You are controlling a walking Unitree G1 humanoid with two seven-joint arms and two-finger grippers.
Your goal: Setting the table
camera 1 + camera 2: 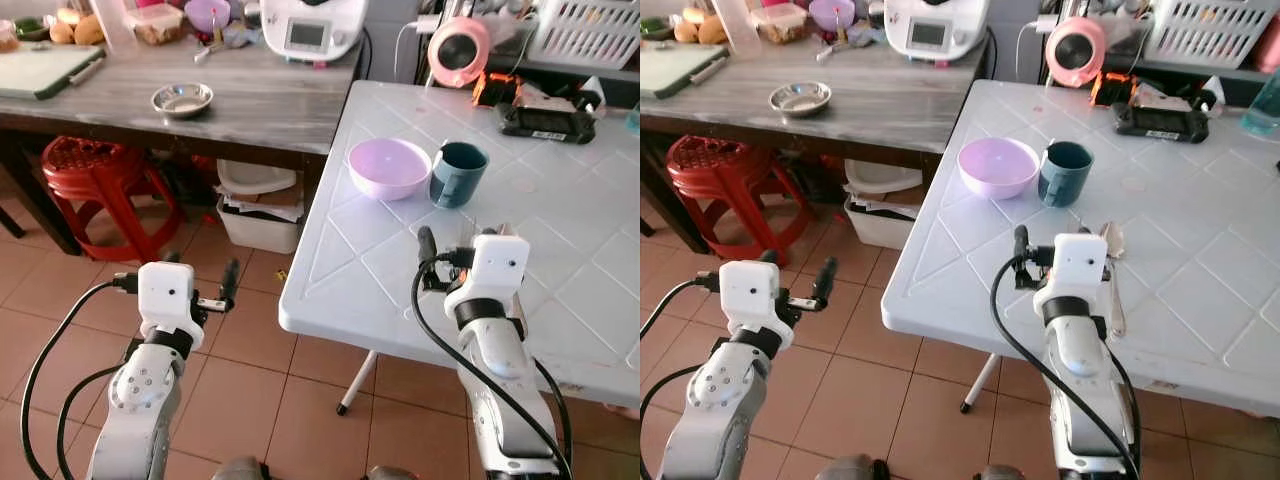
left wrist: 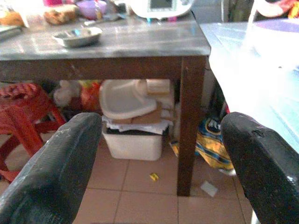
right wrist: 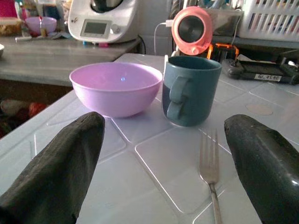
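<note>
A purple bowl and a teal mug stand side by side on the white plastic table, near its left edge. A metal fork lies flat on the table in front of the mug, tines toward it. My right gripper hovers low over the table, open, with the fork below its fingers and pointing at the bowl and mug. My left gripper is open and holds nothing, out over the tiled floor to the left of the table.
A wooden table at the back left carries a steel bowl, a cutting board and a white appliance. Beneath it are a red stool and a white bin. A pink fan and a black device sit at the white table's far side.
</note>
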